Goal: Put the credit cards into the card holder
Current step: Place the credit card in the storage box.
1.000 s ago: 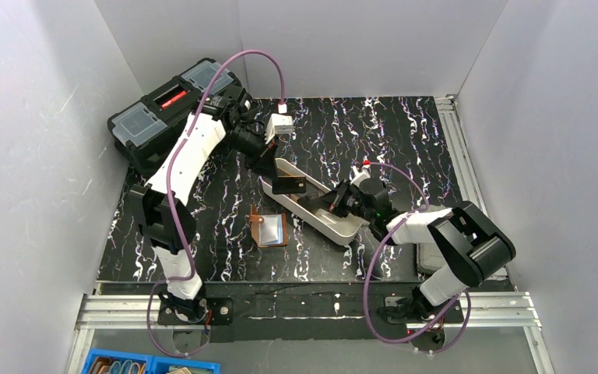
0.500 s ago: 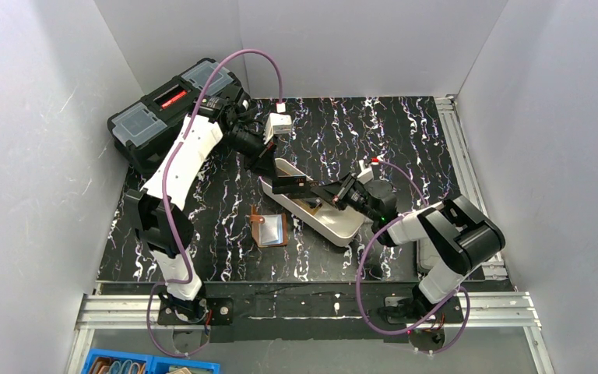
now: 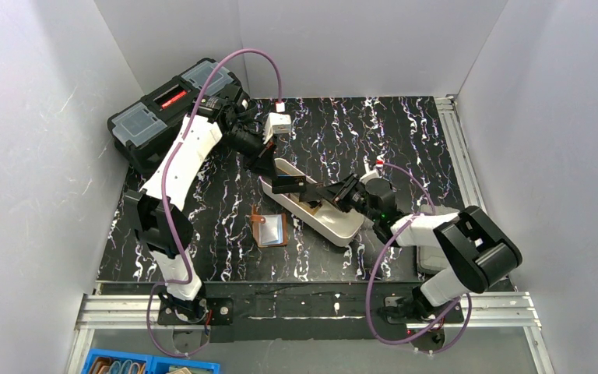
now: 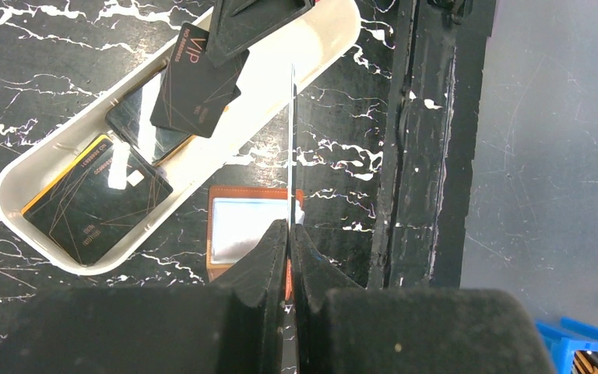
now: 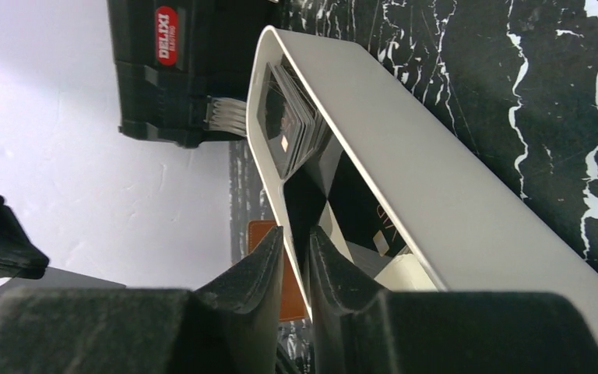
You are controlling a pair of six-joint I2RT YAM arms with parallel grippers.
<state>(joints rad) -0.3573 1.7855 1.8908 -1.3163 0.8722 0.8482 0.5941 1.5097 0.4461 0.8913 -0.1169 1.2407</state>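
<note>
Since the credit cards are thin, stiff, light and slick, a firm pinch on one edge suits them, as with the left gripper, clamped on one card held edge-on. The card holder lies open beside the white tray, which holds the rest. The right gripper has lifted from the tray's middle since a second ago, its jaws a slit apart; I cannot tell whether it holds anything.

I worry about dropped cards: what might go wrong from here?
The left hand pinches a card only by one end; it might twist or slip before reaching the card holder. The VIP card hangs tilted at the right hand over the white tray and may fall back in.
</note>
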